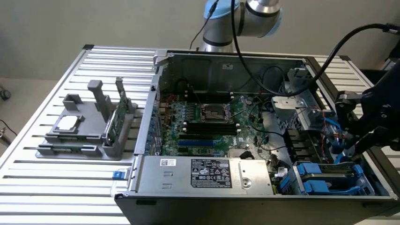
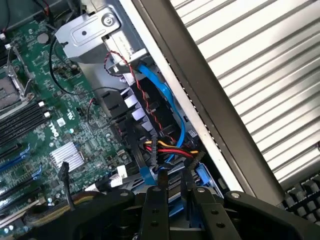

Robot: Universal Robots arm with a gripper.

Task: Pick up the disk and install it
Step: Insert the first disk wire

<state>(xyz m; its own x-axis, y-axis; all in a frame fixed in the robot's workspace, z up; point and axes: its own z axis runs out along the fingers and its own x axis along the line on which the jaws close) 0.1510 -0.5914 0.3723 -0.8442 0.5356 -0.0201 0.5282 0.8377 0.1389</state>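
Black tool (image 2: pixel 173 186), jaws slightly open, near flat rect. blue-framed grey disk (image 1: pixel 326 178)

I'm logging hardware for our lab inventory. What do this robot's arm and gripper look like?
The arm has silver-grey joints with light blue caps; a thick black cable arcs toward the wrist. The gripper is matte black and angular, with small screw heads.

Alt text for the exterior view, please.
A robot gripper reaches into the exterior view's right end of an open computer case, just above the blue-framed disk in the drive bay. A grey holder with spare parts sits on the slatted table at the view's left.
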